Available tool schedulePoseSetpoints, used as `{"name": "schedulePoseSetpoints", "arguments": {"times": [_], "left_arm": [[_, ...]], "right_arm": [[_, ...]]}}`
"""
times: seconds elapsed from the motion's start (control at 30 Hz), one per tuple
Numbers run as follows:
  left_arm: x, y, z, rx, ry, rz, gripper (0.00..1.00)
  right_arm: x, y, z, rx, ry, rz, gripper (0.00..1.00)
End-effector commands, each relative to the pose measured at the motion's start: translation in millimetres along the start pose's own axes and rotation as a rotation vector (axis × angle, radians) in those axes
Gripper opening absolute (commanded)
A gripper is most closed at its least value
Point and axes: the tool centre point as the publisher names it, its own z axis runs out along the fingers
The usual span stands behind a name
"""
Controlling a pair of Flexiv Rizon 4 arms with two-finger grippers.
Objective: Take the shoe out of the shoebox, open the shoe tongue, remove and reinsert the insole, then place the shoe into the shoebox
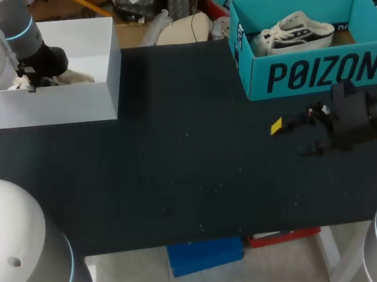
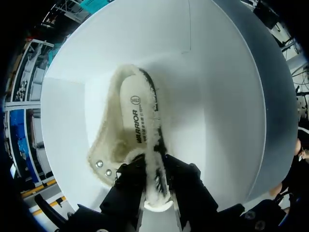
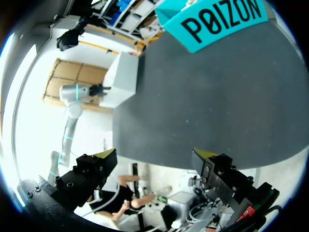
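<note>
Shoe (image 2: 137, 125) is lying in the white box (image 2: 217, 96) at the far left of the counter (image 1: 178, 168), with its opening facing up and the insole showing. Your left end effector (image 2: 154, 186) is sitting down inside that box and releasing the shoe's fleecy rim, with a finger on each side. The yellow tips are buried in the fleece, so I'm judging the grip from finger position only.

Key relation: the shoe is lying directly under and ahead of the left fingers. Its long axis is running straight away from them, with the near end between the jaws. I can't tell whether that end is heel or toe.

The left arm is the nearer one by far. Your right end effector (image 1: 294, 137) is hanging released, fingers spread wide, over bare counter just in front of the teal box (image 1: 314, 70), well apart from the shoe. A sneaker (image 1: 294, 33) is sitting in the teal box.

The step is looking like put-in. You're likely needing to open the fingers and leave the shoe in the box. The soft rim grip is risking the shoe swinging or slipping.
</note>
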Motion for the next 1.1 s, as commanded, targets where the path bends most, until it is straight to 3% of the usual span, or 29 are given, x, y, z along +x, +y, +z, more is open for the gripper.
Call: {"name": "schedulePoseSetpoints", "arguments": {"times": [0.03,0.4,0.43,0.5,0.53,0.77,0.93,1.1], "left_arm": [[-0.3,-0.7,-11.6,0.018,0.015,-0.001,0.45],[-10.1,-16.5,-69.5,0.021,0.042,-0.042,0.47],[-10.1,-19.8,-77.3,0.020,0.044,-0.055,0.53],[-9.4,-27.5,-92.8,0.023,0.052,-0.090,0.93],[-8.6,-32.9,-101.0,0.027,0.058,-0.107,1.00],[-7.1,-87.0,-148.0,0.059,0.155,-0.336,1.00],[-3.5,-123.0,-162.6,0.042,0.233,-0.557,1.00],[10.5,-151.6,-167.7,-0.029,0.265,-0.708,1.00]], "right_arm": [[0.6,0.1,0.5,0.000,-0.002,0.001,1.00],[0.6,0.1,0.5,0.000,-0.002,0.001,1.00],[0.6,0.1,0.5,0.000,-0.002,0.001,1.00],[0.6,0.1,0.5,0.000,-0.002,0.001,1.00],[0.6,0.1,0.5,0.000,-0.002,0.001,1.00],[0.6,0.1,0.5,0.000,-0.002,0.001,1.00],[0.6,0.1,0.5,0.000,-0.002,0.001,1.00],[0.6,0.1,0.5,0.000,-0.002,0.001,1.00]]}}
